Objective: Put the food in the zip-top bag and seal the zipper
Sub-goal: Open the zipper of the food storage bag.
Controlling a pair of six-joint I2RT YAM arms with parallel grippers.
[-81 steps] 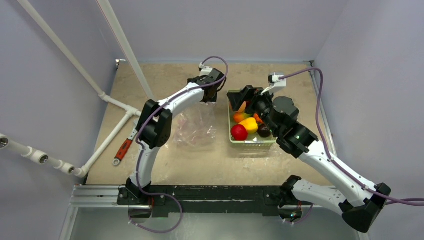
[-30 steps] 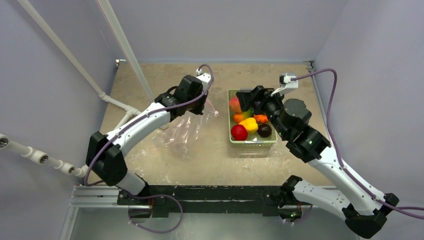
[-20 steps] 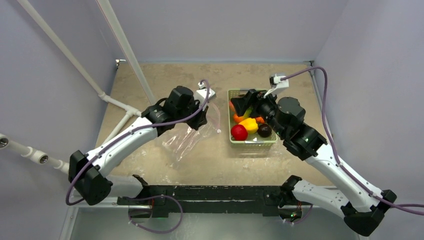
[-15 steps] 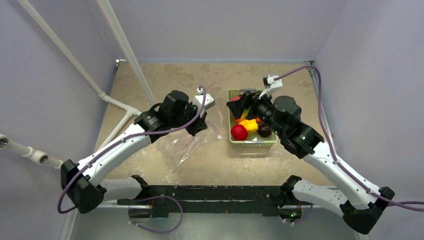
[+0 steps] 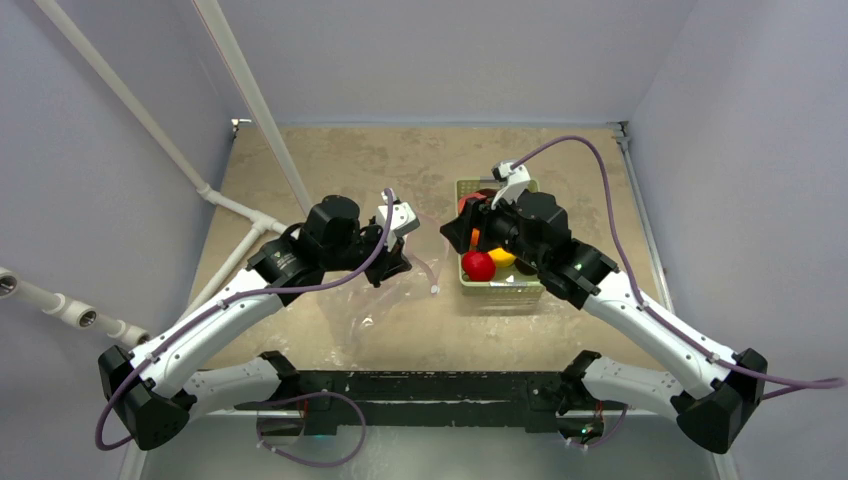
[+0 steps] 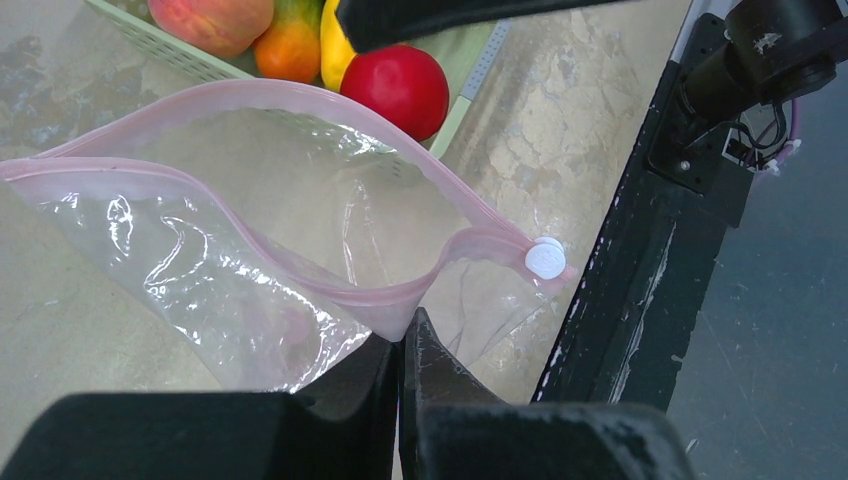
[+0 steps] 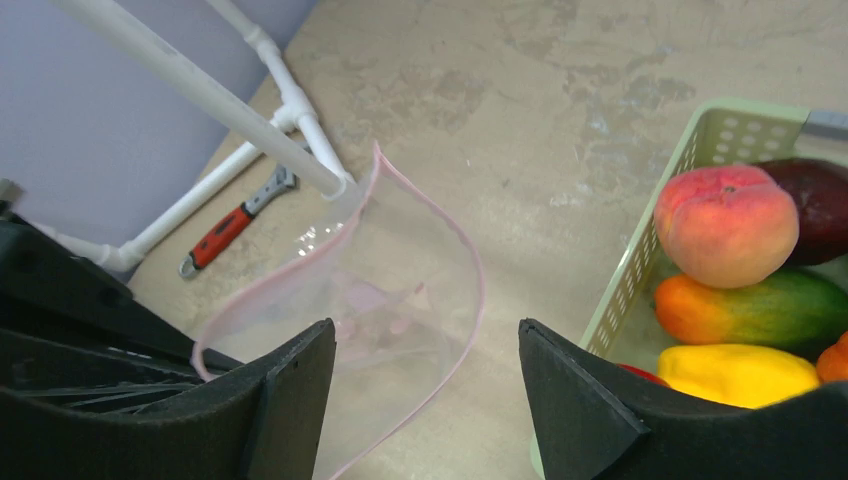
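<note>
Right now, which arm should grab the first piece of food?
Right. The right gripper is open and empty next to the basket, with the peach close by. The left gripper is shut on the bag's zipper, holding the mouth open.

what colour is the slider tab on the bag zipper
White: the slider tab sits on the pink zipper, clearest in the left wrist view.

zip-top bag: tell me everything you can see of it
The clear, crinkly soft-plastic zip-top bag has a pink press-seal strip around its mouth, with a small white round slider at one end. The mouth gapes open towards the pale green plastic basket beside it. The left gripper has its jaws shut on the near lip, holding it up; the body sags onto the tan table. It looks empty.
</note>
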